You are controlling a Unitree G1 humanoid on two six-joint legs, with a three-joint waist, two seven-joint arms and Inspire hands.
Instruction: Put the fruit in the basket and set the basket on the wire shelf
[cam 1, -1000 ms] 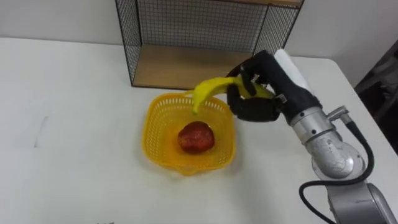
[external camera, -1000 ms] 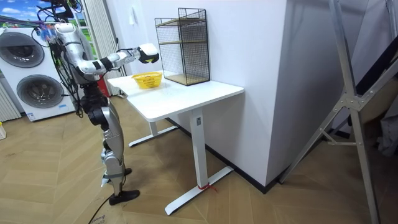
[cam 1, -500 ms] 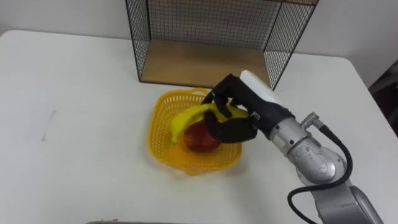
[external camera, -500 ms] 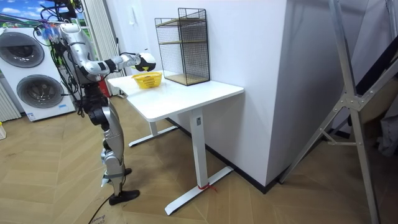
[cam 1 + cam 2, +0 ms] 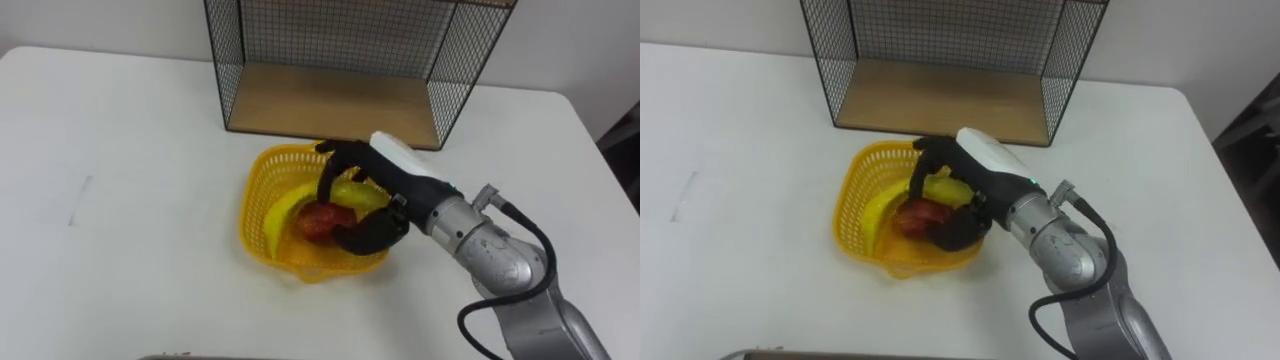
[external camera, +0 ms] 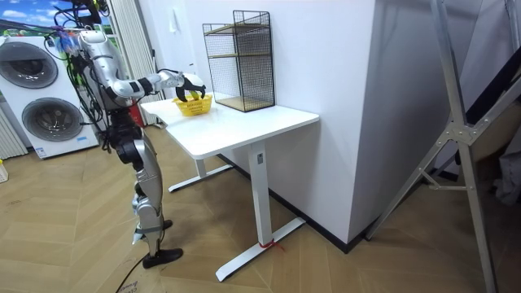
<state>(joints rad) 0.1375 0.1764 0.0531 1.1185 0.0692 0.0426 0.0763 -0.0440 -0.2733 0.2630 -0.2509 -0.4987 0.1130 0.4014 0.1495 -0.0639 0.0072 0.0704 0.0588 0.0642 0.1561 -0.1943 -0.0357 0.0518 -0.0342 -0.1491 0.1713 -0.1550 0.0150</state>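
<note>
R hand (image 5: 392,185) reaches into 1 yellow plastic lattice basket (image 5: 262,175), fingers arched wide, thumb apart, over the end of 1 banana (image 5: 280,208). Banana lies curved along basket wall beside 1 red round apple (image 5: 318,220). Basket sits mid-table (image 5: 130,200), just in front of 1 black wire shelf (image 5: 340,60) w/ wood base at the table's far edge.

yellow basket (image 5: 252,215) before wire shelf (image 5: 330,100) | banana (image 5: 280,208), red apple (image 5: 316,220) inside
</note>
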